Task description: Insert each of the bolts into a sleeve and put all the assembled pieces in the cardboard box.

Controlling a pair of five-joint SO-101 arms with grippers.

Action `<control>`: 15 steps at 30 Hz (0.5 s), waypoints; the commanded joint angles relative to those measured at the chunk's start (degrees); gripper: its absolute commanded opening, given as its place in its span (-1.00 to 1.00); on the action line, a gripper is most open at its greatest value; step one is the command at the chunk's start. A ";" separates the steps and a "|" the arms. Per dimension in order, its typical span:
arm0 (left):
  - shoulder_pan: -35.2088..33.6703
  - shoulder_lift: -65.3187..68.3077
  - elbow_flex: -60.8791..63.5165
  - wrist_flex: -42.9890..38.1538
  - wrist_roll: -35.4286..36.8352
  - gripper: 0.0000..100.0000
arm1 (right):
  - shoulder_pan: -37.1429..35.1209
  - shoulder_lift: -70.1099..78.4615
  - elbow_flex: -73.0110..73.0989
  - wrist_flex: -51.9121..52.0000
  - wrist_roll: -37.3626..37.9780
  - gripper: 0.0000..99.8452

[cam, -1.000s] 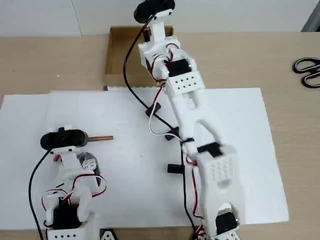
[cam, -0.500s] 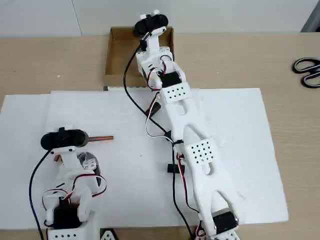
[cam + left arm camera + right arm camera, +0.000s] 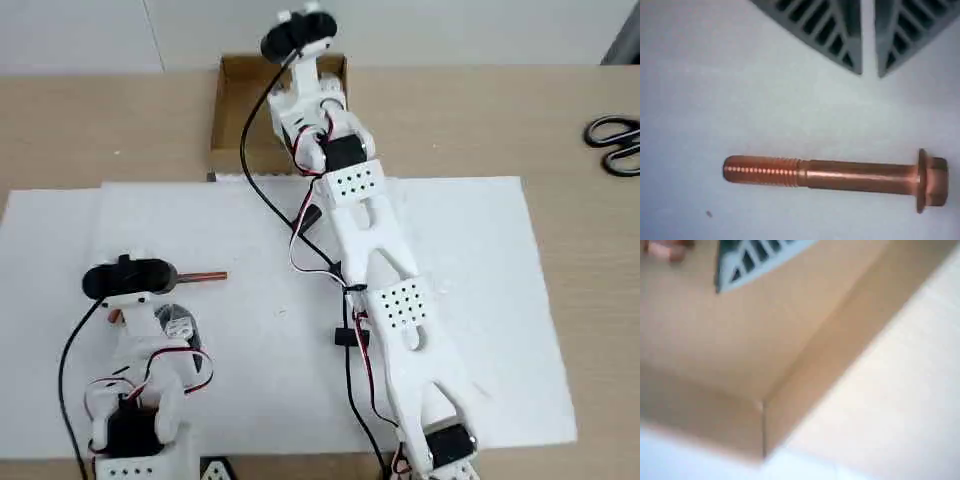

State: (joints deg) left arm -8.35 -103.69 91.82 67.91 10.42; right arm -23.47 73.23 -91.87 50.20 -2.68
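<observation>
A copper bolt (image 3: 200,276) lies flat on the white sheet, pointing away from my left arm. In the left wrist view the bolt (image 3: 835,176) lies apart from my left gripper (image 3: 869,72), whose grey ribbed fingers stand shut with nothing held. In the high view the left gripper (image 3: 135,285) sits at the bolt's near end. My right arm stretches across the sheet to the cardboard box (image 3: 232,105) at the back, with my right gripper (image 3: 298,50) over it. The right wrist view shows the box's inner corner (image 3: 762,405) and a copper-coloured bit (image 3: 660,247) at the edge.
The white sheet (image 3: 480,260) covers most of the wooden table. Black scissors (image 3: 615,140) lie at the far right edge. The right arm's cables (image 3: 300,230) trail over the sheet's middle.
My right arm has stretched out and lowered, carrying its gripper farther over the box toward its back wall. The left arm and the bolt have stayed put.
</observation>
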 commanded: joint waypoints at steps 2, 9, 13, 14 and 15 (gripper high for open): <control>-0.09 -0.53 -0.48 -0.53 -0.26 -0.99 | -0.31 -2.77 -4.57 8.92 -0.18 -0.49; -0.09 -0.53 -0.48 -0.53 -0.09 -0.99 | -1.71 -9.71 -4.48 30.73 -0.70 -0.49; -0.09 -0.53 -0.48 -0.53 -0.09 -0.99 | -2.77 -10.33 -4.48 38.29 -6.86 -0.49; -0.09 -0.53 -0.48 -0.53 -0.09 -0.99 | -2.77 -10.33 -4.48 39.52 -8.62 -0.49; -0.09 -0.53 -0.48 -0.53 -0.09 -0.99 | -2.77 -10.42 -4.48 40.57 -9.93 -0.49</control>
State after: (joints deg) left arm -8.35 -103.69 91.82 67.91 10.42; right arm -26.11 67.52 -93.80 87.47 -8.66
